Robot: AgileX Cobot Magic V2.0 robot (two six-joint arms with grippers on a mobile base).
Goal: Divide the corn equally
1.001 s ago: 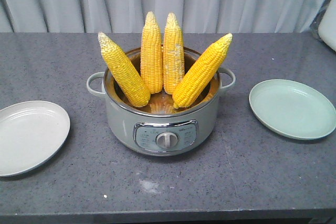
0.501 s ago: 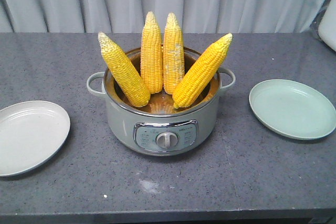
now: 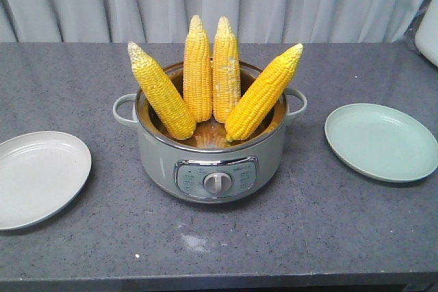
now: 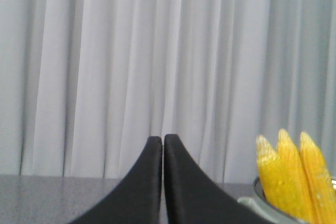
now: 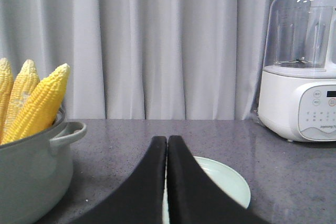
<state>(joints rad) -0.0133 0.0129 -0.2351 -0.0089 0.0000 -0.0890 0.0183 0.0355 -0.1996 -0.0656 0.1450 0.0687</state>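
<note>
The left claw (image 4: 163, 140) is pressed fully closed, gripping nothing. Ahead to its right, four corn (image 3: 198, 73) cobs stand tip-up in the pot (image 3: 212, 162) on the bench (image 3: 308, 237). That pot sits left of the right claw (image 5: 167, 140), likewise closed and empty, with a green plate (image 5: 223, 179) just beyond it.

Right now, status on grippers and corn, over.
Shut, empty: left gripper, right gripper. Four corn cobs standing in pot; none on white plate or green plate. Nothing blocking.
</note>
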